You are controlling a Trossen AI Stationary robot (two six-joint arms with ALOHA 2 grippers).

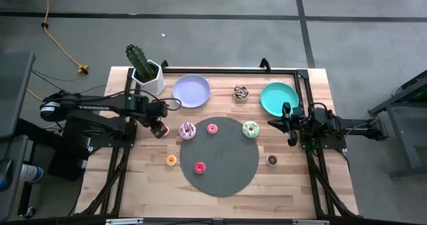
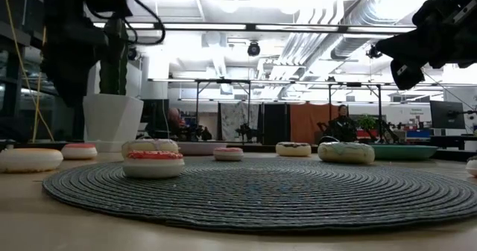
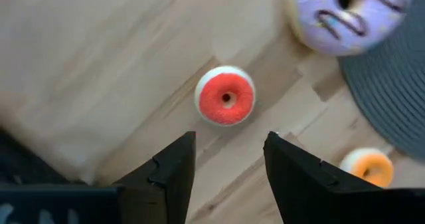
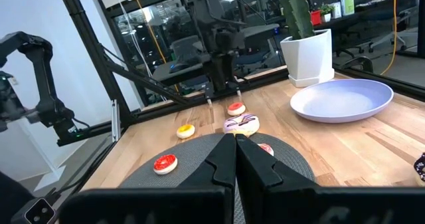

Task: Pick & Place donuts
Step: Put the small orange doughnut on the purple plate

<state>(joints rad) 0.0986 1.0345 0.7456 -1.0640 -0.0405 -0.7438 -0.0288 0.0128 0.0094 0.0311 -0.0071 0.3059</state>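
Eight donuts: red-iced (image 1: 165,127), purple-sprinkled (image 1: 187,131), pink (image 1: 212,129), green (image 1: 250,128), orange (image 1: 171,160), red (image 1: 199,167), two brown (image 1: 241,91) (image 1: 272,160), two plates, lavender (image 1: 191,90) and teal (image 1: 279,96), one mat (image 1: 220,159), one cactus pot (image 1: 145,72), two arms.

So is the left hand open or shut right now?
Open: the left hand shows a clear gap between its fingers, hovering empty above the red donut.

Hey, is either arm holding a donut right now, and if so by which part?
Nothing is held. The left gripper hangs open above the red donut; the right gripper is shut and empty.
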